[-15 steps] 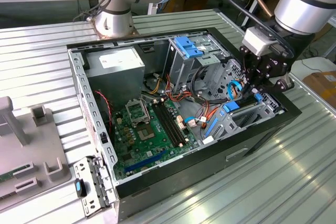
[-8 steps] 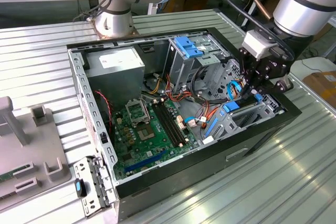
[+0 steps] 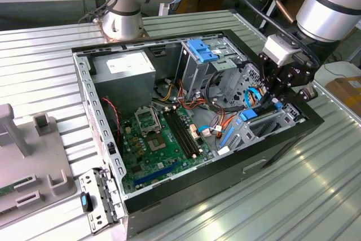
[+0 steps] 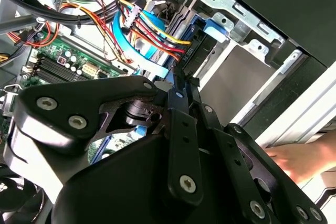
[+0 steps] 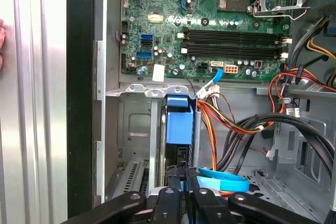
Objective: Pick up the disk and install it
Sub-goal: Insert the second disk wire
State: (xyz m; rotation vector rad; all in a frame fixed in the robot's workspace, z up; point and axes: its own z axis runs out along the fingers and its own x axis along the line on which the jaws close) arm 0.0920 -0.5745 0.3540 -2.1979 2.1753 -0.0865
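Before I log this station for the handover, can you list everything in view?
computer case: one, black, open on the ribbed metal table.
disk: one, blue bracket, standing on edge in the case's bay, at the claw's fingertips.
power-supply box: one, grey with white label, far corner of the case.
motherboard: one, green, on the case floor.
blue latch: one, atop the metal cage.
cables: a bundle, red, yellow, orange, black and blue, beside the disk.
grey fixture: one, at the exterior view's left.
person's hand: one, by the case's outer wall.
claw: one, black, shut, its fingertips at the disk.
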